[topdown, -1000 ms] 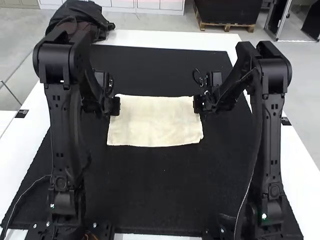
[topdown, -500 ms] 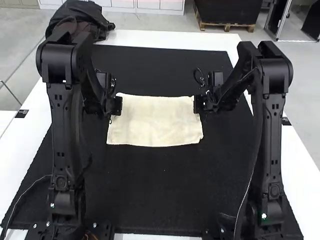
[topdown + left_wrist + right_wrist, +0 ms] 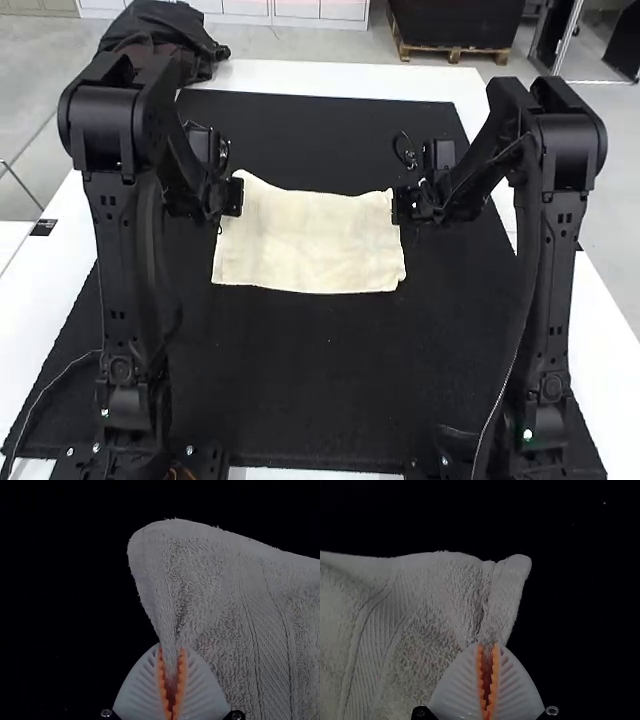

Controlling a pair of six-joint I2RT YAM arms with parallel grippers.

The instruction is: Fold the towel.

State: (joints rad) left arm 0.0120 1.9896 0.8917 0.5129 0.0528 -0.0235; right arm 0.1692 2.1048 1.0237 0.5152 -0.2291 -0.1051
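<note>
small bites of terry could slip, or the fold could land crooked

the likeliest trouble is a lost corner: the left hand point(image 3: 171, 646) pinches a narrow gather of the cream terry towel point(image 3: 310, 242) just in from its tip, the right hand point(image 3: 488, 644) a similar gather by the other far corner, so a hard pull might tug either free. the far edge sags between them and peaks at the left hand; uneven travel would probably skew the fold, and slack could bunch beneath it.

in the high view, the towel lies spread on the black mat point(image 3: 300, 385) over the bench point(image 3: 350, 76), toward four o'clock from the left hand and eight o'clock from the right.
</note>
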